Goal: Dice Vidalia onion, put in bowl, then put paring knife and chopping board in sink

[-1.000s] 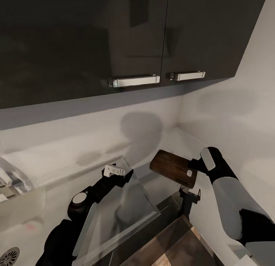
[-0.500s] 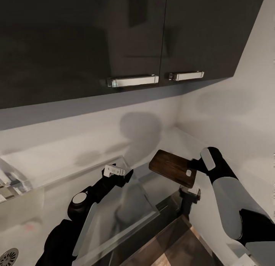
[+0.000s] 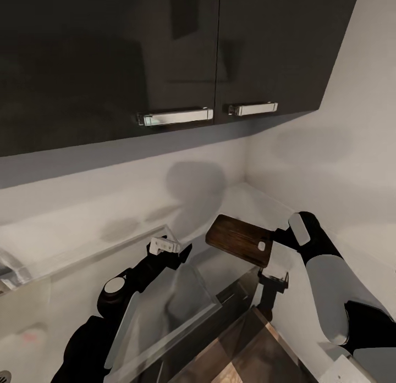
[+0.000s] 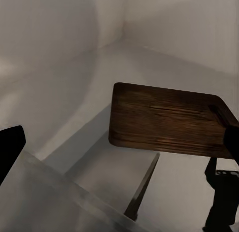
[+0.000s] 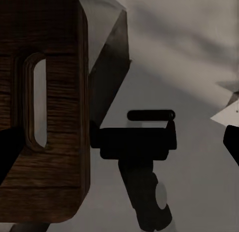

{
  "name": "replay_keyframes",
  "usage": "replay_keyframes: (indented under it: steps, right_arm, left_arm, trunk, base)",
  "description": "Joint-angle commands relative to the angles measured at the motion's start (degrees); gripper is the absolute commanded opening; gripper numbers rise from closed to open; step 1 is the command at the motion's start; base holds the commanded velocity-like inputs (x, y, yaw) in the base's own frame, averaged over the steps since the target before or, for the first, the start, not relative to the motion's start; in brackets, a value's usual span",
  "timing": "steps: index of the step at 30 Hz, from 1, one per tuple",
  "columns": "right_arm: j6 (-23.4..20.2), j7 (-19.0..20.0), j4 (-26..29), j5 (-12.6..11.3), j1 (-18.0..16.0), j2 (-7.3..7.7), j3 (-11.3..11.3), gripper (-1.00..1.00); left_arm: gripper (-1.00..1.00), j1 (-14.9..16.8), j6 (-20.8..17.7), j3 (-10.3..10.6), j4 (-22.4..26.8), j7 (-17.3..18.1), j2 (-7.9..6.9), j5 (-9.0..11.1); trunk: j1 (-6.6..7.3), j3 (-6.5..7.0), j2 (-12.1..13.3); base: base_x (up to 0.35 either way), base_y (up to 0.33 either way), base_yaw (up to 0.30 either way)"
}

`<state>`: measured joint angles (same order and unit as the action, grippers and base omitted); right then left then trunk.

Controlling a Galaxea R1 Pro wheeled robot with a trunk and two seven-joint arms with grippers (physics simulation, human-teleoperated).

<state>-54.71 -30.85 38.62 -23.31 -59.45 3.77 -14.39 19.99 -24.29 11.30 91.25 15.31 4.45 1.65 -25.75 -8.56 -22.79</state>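
- Glossy charcoal cabinets (image 3: pixel 165 59) with chrome bar handles (image 3: pixel 175 117) hang over a pale grey kitchen corner, where the grey countertop (image 3: pixel 82 229) meets the backsplash.
- Near the corner, the chopping board (image 3: pixel 239 239) lies unheld by the right gripper (image 3: pixel 278 241), which is spread wide open at its slot-handle end; the slot (image 5: pixel 38 103) shows plainly in the right wrist view.
- Opposite it, the left gripper (image 3: pixel 165 245) hovers over the counter's front edge with nothing between its fingers; whether they are spread or closed cannot be told from these views.
- From the left wrist view the board (image 4: pixel 167 119) appears as a dark wood-grain slab with rounded corners, its shadow falling on the grey surface below.
- A small black fitting (image 3: pixel 271 286) stands on a post just below the right hand.
- Judged from its look, the board is stiff and moderately heavy for a one-ended hold; gripped at the handle end, its free end would tend to droop or swing on a quick turn.
- Its smooth finish could let it slip through the fingers, so a hold across the solid wood beside the slot seems the surest place.
- Neither knife, onion nor bowl can be made out here; the board looks bound for the sink.
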Motion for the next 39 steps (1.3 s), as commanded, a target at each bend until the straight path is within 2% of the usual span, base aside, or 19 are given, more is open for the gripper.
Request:
replay_keyframes:
  steps: [1, 7, 10, 16, 32, 39]
  right_arm:
    - [-0.1, -0.51, 0.05, -0.6, -0.05, 0.01, -0.03, 1.0]
    - [-0.05, -0.45, 0.05, -0.6, -0.05, 0.25, -0.03, 1.0]
    - [-0.08, -0.34, 0.05, -0.6, -0.1, 1.79, -0.03, 1.0]
    - [-0.13, -0.27, -0.04, -0.6, -0.86, 2.76, -0.1, 1.0]
    - [-0.05, -0.28, -0.04, -0.6, -1.45, 2.38, 0.04, 1.0]
    - [-0.04, -0.32, -0.12, -0.6, -1.46, 1.15, 0.3, 1.0]
  left_arm:
    - [1.0, 0.05, -0.41, -0.05, 0.07, 0.16, 0.03, 0.18]
    - [1.0, 0.05, -0.41, -0.05, 0.07, 0.16, 0.03, 0.17]
    - [1.0, 0.05, -0.41, -0.05, 0.07, 0.16, 0.03, 0.17]
    - [1.0, 0.05, -0.41, -0.05, 0.07, 0.16, 0.03, 0.19]
    - [1.0, 0.05, -0.41, 0.03, 0.07, 0.16, 0.03, 0.18]
    - [1.0, 0.05, -0.41, 0.04, 0.07, 0.16, 0.03, 0.17]
  trunk:
    - [-0.04, -0.13, -0.13]
    - [-0.04, -0.13, -0.13]
    - [-0.04, -0.13, -0.13]
    - [-0.04, -0.13, -0.13]
    - [-0.04, -0.13, -0.13]
    - [-0.04, -0.13, -0.13]
  base:
    - [0.0, 0.0, -0.013]
    - [0.0, 0.0, -0.005]
    - [0.0, 0.0, 0.0]
    - [0.0, 0.0, 0.0]
    - [0.0, 0.0, 0.0]
    - [0.0, 0.0, 0.0]
